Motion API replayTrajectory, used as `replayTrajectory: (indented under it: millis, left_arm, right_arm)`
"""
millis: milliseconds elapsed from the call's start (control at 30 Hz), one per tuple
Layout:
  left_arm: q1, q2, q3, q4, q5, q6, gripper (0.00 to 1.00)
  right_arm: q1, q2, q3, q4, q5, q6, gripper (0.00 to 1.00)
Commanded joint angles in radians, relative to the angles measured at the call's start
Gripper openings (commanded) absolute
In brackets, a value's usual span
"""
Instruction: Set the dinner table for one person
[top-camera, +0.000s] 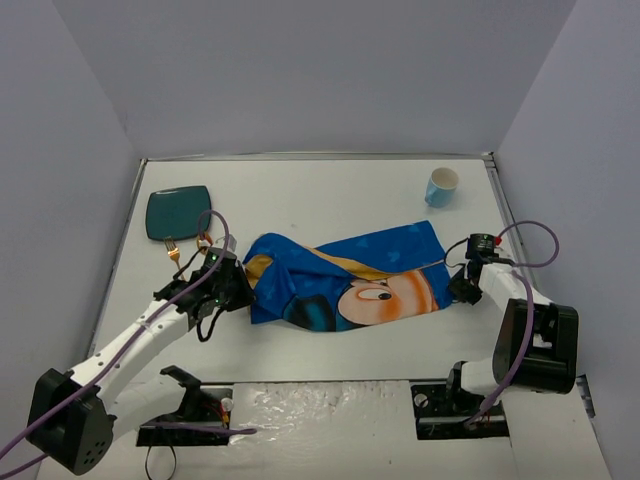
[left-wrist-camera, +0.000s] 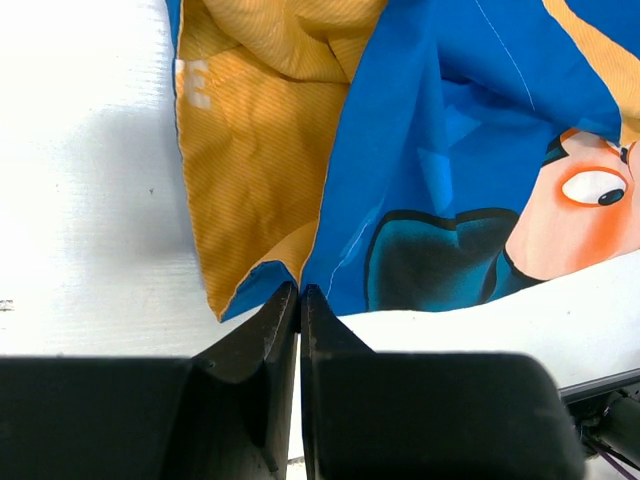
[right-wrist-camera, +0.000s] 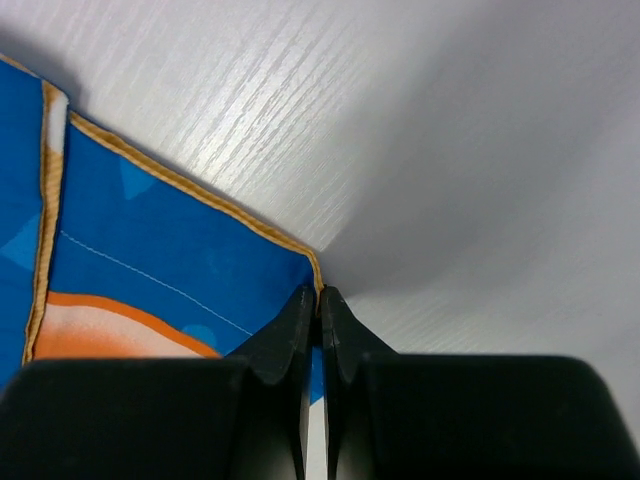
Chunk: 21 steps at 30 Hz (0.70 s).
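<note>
A blue Mickey Mouse cloth placemat (top-camera: 350, 277) lies crumpled in the middle of the white dinner table (top-camera: 330, 195). My left gripper (top-camera: 243, 289) is shut on the placemat's left corner (left-wrist-camera: 290, 275), where the orange underside is folded up. My right gripper (top-camera: 459, 284) is shut on the placemat's right corner (right-wrist-camera: 300, 262), by its orange hem. A dark teal square plate (top-camera: 178, 213) sits at the far left. A light blue cup (top-camera: 441, 186) stands at the far right.
Orange-tipped cutlery (top-camera: 190, 247) lies just below the plate, next to my left arm. Grey walls close off the table on three sides. The arm bases stand at the near edge.
</note>
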<state>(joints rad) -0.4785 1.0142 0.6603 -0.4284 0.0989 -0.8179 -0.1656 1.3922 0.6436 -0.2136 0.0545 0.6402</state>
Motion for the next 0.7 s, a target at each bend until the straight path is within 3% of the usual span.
replayTrajectory:
  millis: [0,233,667]
  left_arm:
    - [0.004,0.008,0.080,0.002,-0.022,0.026,0.00]
    - [0.042,0.066,0.353,-0.104,-0.028,0.092,0.00]
    - [0.243,0.263,1.144,-0.328,0.033,0.234,0.00]
  right_arm:
    - [0.011,-0.074,0.011,-0.031,-0.049,-0.003,0.00]
    - [0.014,-0.193,0.289,-0.125,-0.107,-0.029,0.00]
    - [0.009,-0.217,0.900,-0.266,-0.098,-0.098,0.00]
